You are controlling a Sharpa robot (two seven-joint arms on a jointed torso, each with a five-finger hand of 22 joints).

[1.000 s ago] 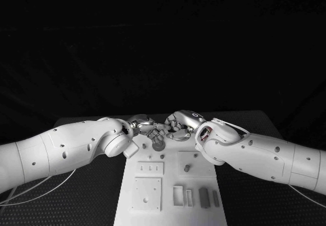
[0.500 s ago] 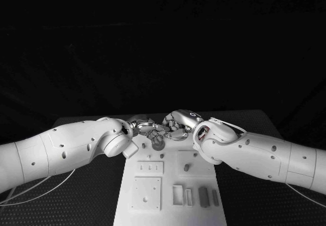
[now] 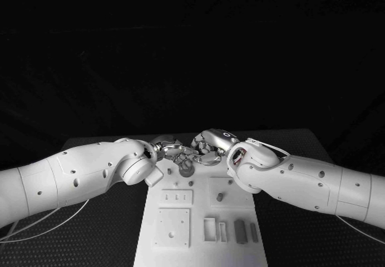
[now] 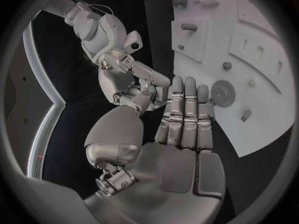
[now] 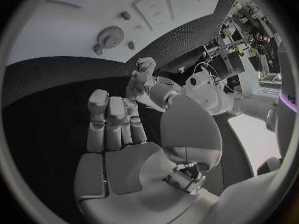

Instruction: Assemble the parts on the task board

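The white task board runs down the middle of the table, with a round gear lying near its far end. My left hand and right hand meet fingertip to fingertip just above that far end, over the gear. In the left wrist view my left hand has straight fingers held side by side and nothing in the palm; the right hand faces it, off the edge of the board. In the right wrist view my right hand shows a bare palm, with the gear on the board beyond it.
A short peg stands in a square plate mid-board. Grey blocks and empty white frames lie near the board's front end, beside a square plate with holes. Both forearms flank the board's far half. Black table mat lies on either side.
My right hand has edged a little toward the left hand. The left hand and the parts on the board have stayed put.
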